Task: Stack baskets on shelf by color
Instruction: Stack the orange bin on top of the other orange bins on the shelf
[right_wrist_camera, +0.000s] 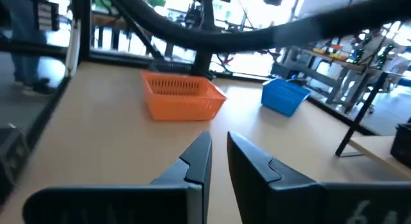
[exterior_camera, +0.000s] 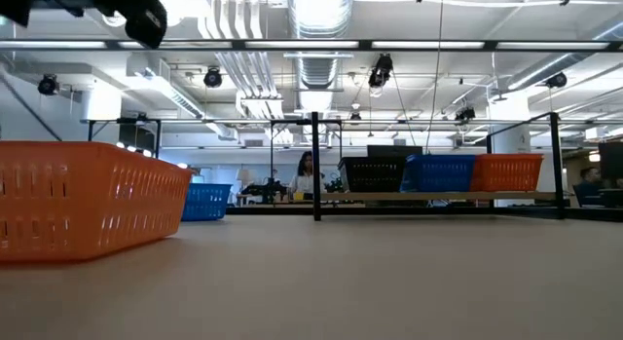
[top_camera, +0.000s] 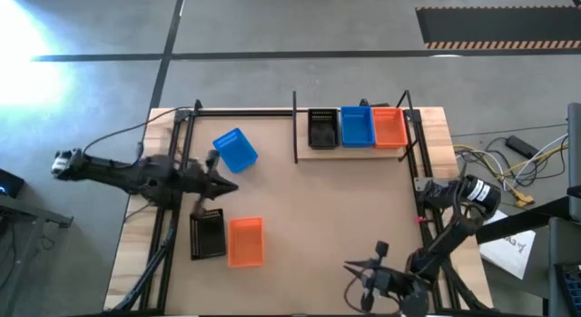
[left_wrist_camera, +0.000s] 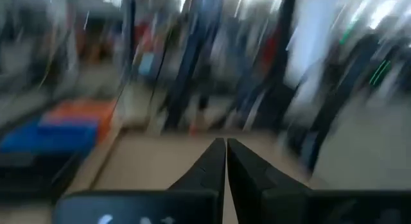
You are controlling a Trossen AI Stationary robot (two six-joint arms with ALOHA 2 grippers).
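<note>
from above, the shelf (top_camera: 349, 152) is lying along the far edge of the counter (top_camera: 318, 208), a pale plank framed in thin black rods. three baskets are sitting on it side by side, touching: a black basket (top_camera: 322, 129), a blue basket (top_camera: 356, 126) and an orange basket (top_camera: 388, 127). a second blue basket (top_camera: 235, 149) is sitting tilted on the counter at the far left, and a second black basket (top_camera: 207, 234) and a second orange basket (top_camera: 245, 241) are lying next to each other nearer the front. the left gripper (top_camera: 227, 186) is hovering between the loose blue basket and the loose black one, fingers pressed together and holding nothing. the right gripper (top_camera: 356, 265) is sitting low at the front right, away from every basket.

at counter level, the near orange basket (exterior_camera: 83, 202) is showing slotted walls and a thick rim; the shelf's three baskets are standing in a row beyond.

the left wrist view is smeared; its fingers (left_wrist_camera: 209, 169) are meeting at the tips.

in the right wrist view, the fingers (right_wrist_camera: 196, 161) are standing slightly apart, empty, with an orange and a blue basket ahead.
</note>
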